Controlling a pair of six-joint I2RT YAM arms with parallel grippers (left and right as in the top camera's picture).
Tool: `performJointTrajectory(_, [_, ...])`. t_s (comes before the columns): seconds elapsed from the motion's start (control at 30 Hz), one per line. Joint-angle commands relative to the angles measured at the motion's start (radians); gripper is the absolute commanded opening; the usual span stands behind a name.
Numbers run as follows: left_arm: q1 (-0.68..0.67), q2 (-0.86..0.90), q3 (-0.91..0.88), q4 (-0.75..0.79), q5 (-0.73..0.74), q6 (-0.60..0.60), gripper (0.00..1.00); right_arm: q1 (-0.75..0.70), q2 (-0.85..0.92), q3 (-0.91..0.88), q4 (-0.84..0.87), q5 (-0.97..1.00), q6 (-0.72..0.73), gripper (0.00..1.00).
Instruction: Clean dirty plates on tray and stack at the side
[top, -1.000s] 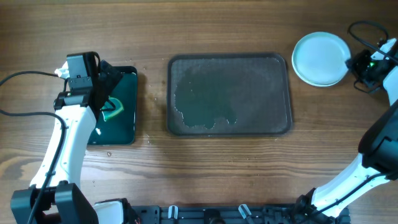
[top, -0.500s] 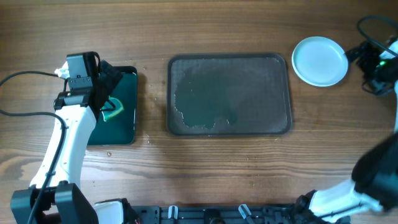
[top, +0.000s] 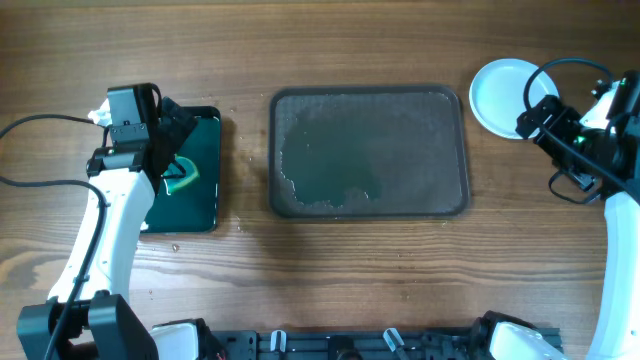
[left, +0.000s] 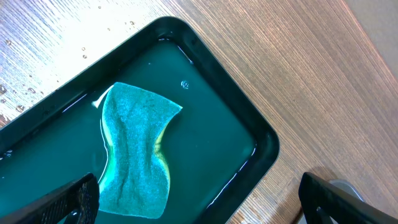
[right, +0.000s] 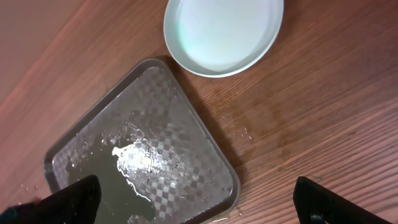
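The tray (top: 455, 190) lies in the middle of the table, wet, with no plate on it; the right wrist view shows its corner (right: 211, 180). A pale round plate (top: 495, 95) rests on the wood beyond the tray's far right corner, also seen from the right wrist (right: 221, 34). It looks free of smears; I cannot tell whether others lie under it. My right gripper (top: 537, 117) hovers open over the plate's right edge, and its own view shows the gripper (right: 199, 205) holding nothing. My left gripper (top: 172, 140) hangs open over the small black tray.
The small black tray (top: 210, 215) at the left holds teal water and a teal sponge (top: 183, 178). In the left wrist view the sponge (left: 137, 149) lies between the gripper (left: 205, 205) fingers' line and the tray rim (left: 267, 149). Cables trail at both table edges.
My right gripper has left the plate's right side at the table edge, swung left over the plate's edge, and its jaws have opened wide. The left arm has not moved.
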Motion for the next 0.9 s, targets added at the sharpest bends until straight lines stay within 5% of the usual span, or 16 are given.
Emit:
performJointTrajectory(0.0, [0.005,-0.002,0.012,0.003,0.005,0.005,1.0,0.003,-0.005,-0.006,0.006,0.02,0.031,1.0])
performJointTrajectory(0.43, [0.005,-0.002,0.012,0.003,0.005,0.005,1.0,0.023,-0.057,-0.08,0.106,-0.05,-0.152,1.0])
performJointTrajectory(0.67, [0.005,-0.002,0.012,0.003,0.005,0.005,1.0,0.243,-0.393,-0.343,0.485,-0.053,-0.312,1.0])
performJointTrajectory(0.87, [0.005,-0.002,0.012,0.003,0.005,0.005,1.0,0.297,-0.666,-0.589,0.646,-0.053,-0.425,1.0])
